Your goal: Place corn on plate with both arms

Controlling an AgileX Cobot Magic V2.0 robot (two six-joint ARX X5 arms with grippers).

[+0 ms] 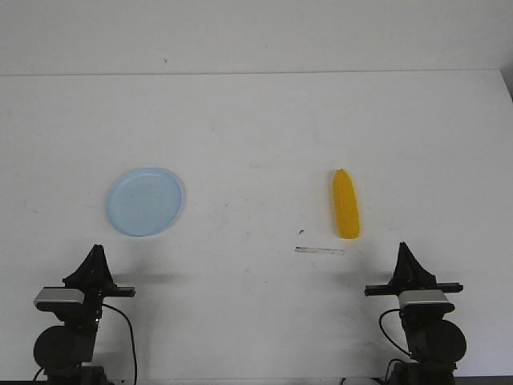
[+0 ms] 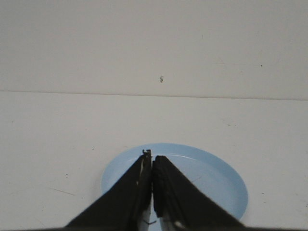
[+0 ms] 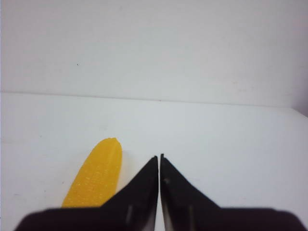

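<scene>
Starting the reach well looks like a matter of the right arm [image 1: 418, 309], since the corn [image 1: 345, 204] lies on its side of the table [image 1: 256, 120], well apart from the plate [image 1: 145, 200] and level with it. The cob points away from the robot with its tapered tip far from the arms, so I judge that the right gripper [image 3: 159, 157] should part its jaws, come down over the cob's middle and close across the narrow width, not along the length. Both claws are clenched and empty now: the right one's tips meet beside the near end of the cob without touching it, and the left gripper [image 2: 152, 155] hangs closed just short of the plate's near rim. A round cob may roll if nudged, so a straight descent seems wise. The left arm [image 1: 72, 309] sits nearest the plate and could take the cob midway. As for the surface, the table is plain white and flat, a pale wall [image 1: 256, 32] rises behind it, and a small white strip [image 1: 320, 251] lies just short of the corn's near end.
</scene>
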